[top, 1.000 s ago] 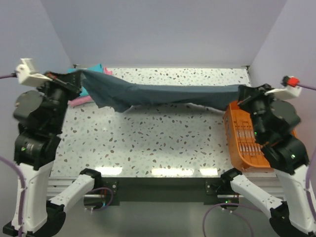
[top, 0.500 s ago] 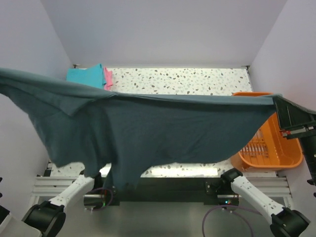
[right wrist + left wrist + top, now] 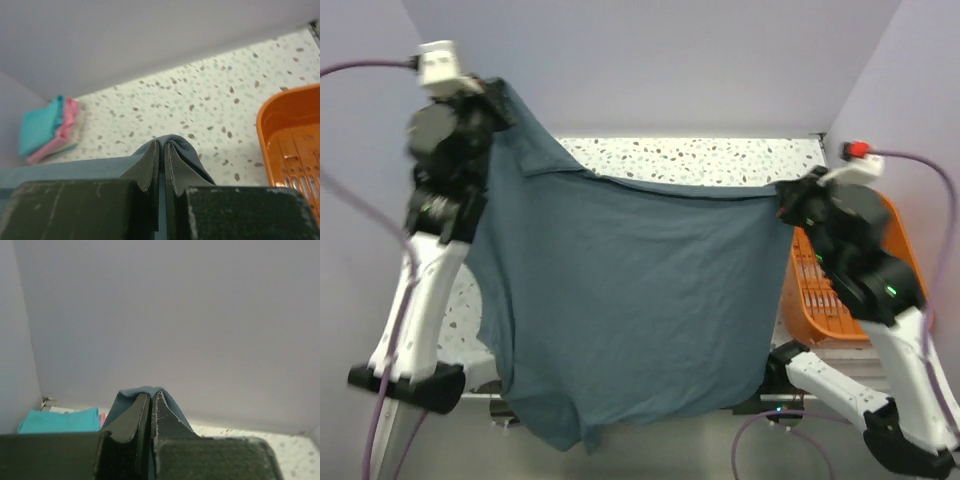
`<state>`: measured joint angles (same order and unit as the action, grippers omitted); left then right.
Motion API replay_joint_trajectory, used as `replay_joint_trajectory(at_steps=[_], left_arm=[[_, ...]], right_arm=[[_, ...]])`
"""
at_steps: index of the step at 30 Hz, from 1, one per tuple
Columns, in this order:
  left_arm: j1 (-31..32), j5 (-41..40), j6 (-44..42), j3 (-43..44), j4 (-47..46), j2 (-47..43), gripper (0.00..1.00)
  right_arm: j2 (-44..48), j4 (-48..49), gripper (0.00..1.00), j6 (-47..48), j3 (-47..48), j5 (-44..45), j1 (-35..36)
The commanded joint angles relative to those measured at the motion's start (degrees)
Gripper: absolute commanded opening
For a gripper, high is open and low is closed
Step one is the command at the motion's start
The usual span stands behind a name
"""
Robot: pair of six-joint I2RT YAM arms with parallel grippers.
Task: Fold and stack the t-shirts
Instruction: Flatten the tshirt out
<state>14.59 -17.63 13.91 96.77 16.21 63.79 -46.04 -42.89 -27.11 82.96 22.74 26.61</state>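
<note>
Hanging above the speckled bench as a broad, softly wrinkled sheet: slate blue-grey t-shirt, top corners pinched tight in left end effector and right end effector. Folded turquoise t-shirt and pink t-shirt together at far left corner.

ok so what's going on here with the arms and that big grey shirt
Both arms hold the dark blue-grey t-shirt up, spread between them. The left gripper pinches one top corner high, the right gripper the other, lower, so the cloth hangs like a curtain. A turquoise t-shirt and a pink t-shirt lie folded at the far left corner of the table; the orange bin sits at the right.
</note>
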Motion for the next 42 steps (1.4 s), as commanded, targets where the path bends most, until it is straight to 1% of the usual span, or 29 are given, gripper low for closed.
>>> replay_joint_trajectory(at_steps=[1, 2, 3, 4, 5, 6, 7, 8, 9, 10, 11, 12, 13, 14, 15, 16, 18, 19, 21, 25, 27, 30, 33, 35, 39, 40, 42], left_arm=[[-1.4, 1.9, -5.8, -7.8, -11.1, 11.1, 0.00], [-2.8, 2.7, -5.2, -9.7, -12.0, 13.6, 0.00], [-3.6, 4.0, -4.5, -10.0, -12.6, 18.9, 0.00], [-4.2, 6.4, -4.2, -10.4, -14.2, 21.7, 0.00], [-5.1, 7.5, -3.9, -10.7, -15.3, 24.4, 0.00], [-5.4, 8.7, -4.2, -10.9, -17.5, 29.7, 0.00], [-5.7, 10.9, -4.5, -10.6, -20.0, 32.2, 0.00], [-6.0, 11.5, -4.7, -9.3, -20.7, 34.9, 0.00], [-6.1, 11.3, -5.0, -7.8, -20.6, 40.2, 0.00], [-6.2, 11.7, -5.2, -6.0, -20.0, 42.9, 0.00], [-6.2, 12.1, -5.5, -2.8, -20.1, 45.4, 0.00], [-6.2, 12.4, -5.6, -1.2, -20.1, 50.0, 0.00], [-6.2, 13.5, -5.7, 0.4, -20.3, 52.3, 0.00], [-6.2, 15.2, -5.8, 3.3, -20.5, 54.3, 0.00], [-6.2, 15.7, -5.8, 5.1, -20.3, 58.3, 0.00], [-6.2, 16.2, -5.7, 6.8, -19.6, 60.2, 0.00], [-6.2, 16.6, -5.2, 11.6, -18.9, 65.0, 0.00], [-6.2, 16.7, -5.3, 14.4, -18.2, 66.5, 0.00], [-6.2, 16.4, -5.2, 16.2, -18.1, 69.2, 0.00], [-6.3, 15.6, -5.2, 19.7, -19.1, 71.7, 0.00], [-6.5, 15.3, -4.3, 21.7, -18.3, 73.3, 0.00], [-6.9, 15.9, -2.7, 24.2, -17.4, 74.3, 0.00], [-7.0, 17.3, -2.0, 23.7, -16.7, 73.2, 0.00], [-7.0, 17.4, -1.2, 20.6, -16.7, 71.5, 0.00], [-7.0, 18.5, 0.7, 12.5, -16.7, 63.3, 0.00], [-7.0, 18.4, 1.2, 8.2, -17.1, 61.6, 0.00], [-7.0, 18.0, 2.5, 3.6, -18.1, 56.2, 0.00]], right_arm=[[-12.1, 6.3, 0.00, 1.0, -7.3, 10.8, -0.2], [-15.1, 7.6, 0.00, 1.1, -8.6, 11.3, -0.3], [-17.8, 11.1, 0.00, 1.4, -9.7, 10.8, -0.9], [-23.9, 12.7, 0.00, 1.6, -10.7, 8.6, -1.6], [-26.7, 14.3, 0.00, 1.9, -10.8, 6.8, -2.5], [-29.5, 16.9, 0.00, 1.9, -10.7, 5.2, -4.6], [-32.9, 17.9, 0.00, 2.0, -9.6, 4.0, -5.7], [-38.6, 18.5, 0.00, 2.2, -8.6, 1.5, -6.8], [-41.9, 19.7, 0.00, 2.3, -7.6, 0.6, -8.7], [-44.7, 20.3, 0.00, 2.3, -5.2, -0.5, -9.3], [-50.6, 20.9, 0.00, 3.5, -3.8, -2.0, -9.9], [-53.3, 21.2, 0.00, 3.7, -2.2, -2.1, -11.1], [-56.0, 20.4, 0.00, 4.3, 1.9, -2.8, -11.7], [-59.0, 20.0, 0.00, 4.8, 3.9, -3.5, -12.2], [-63.4, 19.7, 0.00, 5.1, 5.7, -4.2, -13.2], [-65.9, 19.6, 0.00, 5.7, 9.4, -4.5, -13.6], [-71.3, 18.9, 0.00, 6.0, 13.1, -4.6, -14.9], [-72.7, 18.6, 0.00, 6.5, 16.3, -4.4, -15.4], [-75.1, 18.9, 0.00, 7.3, 19.0, -4.2, -16.3], [-80.9, 18.5, 0.00, 9.9, 26.7, -4.0, -17.6], [-82.4, 17.8, 0.00, 10.2, 29.9, -4.1, -18.4], [-83.9, 17.1, 0.00, 10.9, 31.4, -4.8, -18.9], [-82.6, 17.8, 0.00, 11.0, 30.0, -5.8, -18.9], [-81.1, 18.4, 0.00, 11.4, 28.1, -6.5, -18.9], [-78.4, 17.7, 0.00, 13.4, 25.4, -6.6, -18.9], [-77.6, 17.8, 0.00, 14.3, 24.6, -6.4, -18.9], [-75.4, 18.0, 0.00, 15.3, 22.4, -6.1, -18.9]])
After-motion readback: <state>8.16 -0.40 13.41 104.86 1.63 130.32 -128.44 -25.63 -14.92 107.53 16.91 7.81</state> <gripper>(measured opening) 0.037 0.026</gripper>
